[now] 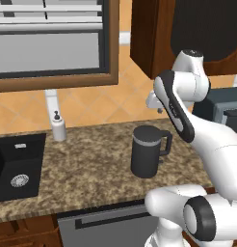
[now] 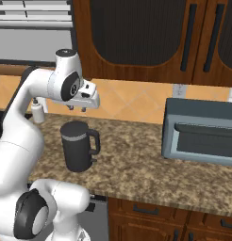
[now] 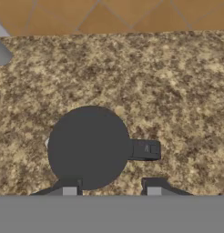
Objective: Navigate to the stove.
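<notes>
Base is parked facing the worktop point(image 1: 86, 169) between the sink point(image 1: 17, 166) and the microwave point(image 2: 203, 134). The stove is not in these views, so it must lie off to one side; I cannot tell which. Pincer point(image 3: 111, 190) hangs above the dark jug point(image 2: 79, 146), tips apart and empty. Keep the arm tucked (jug is just below the hand) while driving along the worktop.
</notes>
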Robot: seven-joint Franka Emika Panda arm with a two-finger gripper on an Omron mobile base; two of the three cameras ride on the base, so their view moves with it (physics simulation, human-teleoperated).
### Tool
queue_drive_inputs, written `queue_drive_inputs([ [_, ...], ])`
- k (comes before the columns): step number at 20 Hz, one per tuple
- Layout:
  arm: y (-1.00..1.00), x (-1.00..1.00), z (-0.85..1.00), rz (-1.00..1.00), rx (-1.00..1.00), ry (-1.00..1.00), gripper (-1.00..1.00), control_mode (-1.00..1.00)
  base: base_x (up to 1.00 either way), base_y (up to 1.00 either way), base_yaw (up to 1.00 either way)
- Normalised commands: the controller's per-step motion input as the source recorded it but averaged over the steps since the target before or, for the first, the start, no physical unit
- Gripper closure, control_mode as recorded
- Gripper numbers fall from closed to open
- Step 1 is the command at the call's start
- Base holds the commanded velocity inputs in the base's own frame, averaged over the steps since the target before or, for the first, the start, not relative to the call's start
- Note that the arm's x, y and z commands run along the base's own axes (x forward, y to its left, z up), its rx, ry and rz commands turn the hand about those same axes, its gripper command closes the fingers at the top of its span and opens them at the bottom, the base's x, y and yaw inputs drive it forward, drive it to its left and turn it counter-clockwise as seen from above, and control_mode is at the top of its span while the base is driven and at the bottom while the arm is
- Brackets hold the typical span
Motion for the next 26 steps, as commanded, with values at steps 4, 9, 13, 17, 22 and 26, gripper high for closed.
queue_drive_inputs([
  [4, -0.05, -0.47, -0.12, 0.00, 0.00, 0.00, -1.00, -1.00, 0.00, 0.00, 0.00],
  [9, 0.00, -0.65, -0.32, 0.00, 0.00, 0.00, -1.00, -1.00, 0.00, 0.00, 0.00],
  [13, 0.00, -0.15, -0.11, 0.00, 0.00, 0.00, -1.00, 1.00, -0.38, 0.00, 0.05],
  [17, 0.00, 0.00, 0.00, 0.00, 0.00, 0.00, -1.00, 1.00, -0.44, 0.00, 0.29],
  [22, 0.00, 0.00, 0.00, 0.00, 0.00, 0.00, -1.00, 1.00, -0.21, 0.00, 0.55],
  [26, 0.00, 0.00, 0.00, 0.00, 0.00, 0.00, -1.00, 1.00, 0.00, 0.00, 0.67],
])
